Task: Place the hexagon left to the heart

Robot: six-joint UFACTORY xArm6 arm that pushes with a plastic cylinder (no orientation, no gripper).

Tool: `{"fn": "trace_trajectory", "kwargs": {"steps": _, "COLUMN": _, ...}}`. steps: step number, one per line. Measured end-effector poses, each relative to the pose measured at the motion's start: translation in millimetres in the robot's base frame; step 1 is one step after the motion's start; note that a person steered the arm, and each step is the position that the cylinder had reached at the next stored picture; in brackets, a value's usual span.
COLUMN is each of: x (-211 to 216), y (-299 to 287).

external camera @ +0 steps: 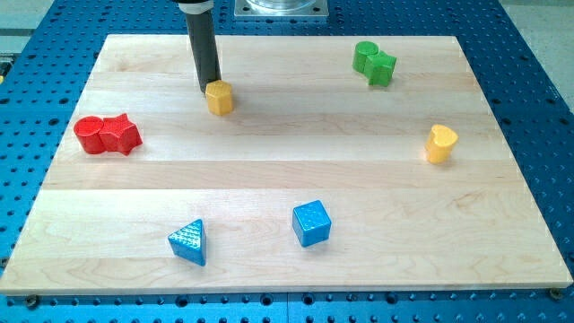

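Note:
A yellow hexagon block [220, 97] sits on the wooden board [287, 170] toward the view's top left. A yellow heart block [440, 143] sits far off at the view's right edge. My tip [208, 90] rests on the board at the hexagon's upper left side, touching it or nearly so. The dark rod rises from there to the view's top.
A red round block [91, 135] and a red star-like block [120, 134] touch at the view's left. A green round block [365, 56] and a green star-like block [381, 68] touch at the top right. A blue triangle [189, 241] and a blue cube [311, 222] lie near the bottom.

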State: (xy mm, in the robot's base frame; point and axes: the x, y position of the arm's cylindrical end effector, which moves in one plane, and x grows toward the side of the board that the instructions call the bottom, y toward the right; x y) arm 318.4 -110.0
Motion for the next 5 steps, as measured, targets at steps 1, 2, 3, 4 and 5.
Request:
{"fn": "trace_trajectory", "kwargs": {"steps": 1, "x": 0, "y": 0}}
{"fn": "trace_trajectory", "kwargs": {"steps": 2, "x": -2, "y": -16}}
{"fn": "trace_trajectory", "kwargs": {"steps": 3, "x": 5, "y": -45}}
{"fn": "trace_trajectory", "kwargs": {"steps": 4, "x": 20, "y": 20}}
{"fn": "trace_trajectory", "kwargs": {"steps": 5, "x": 46, "y": 72}}
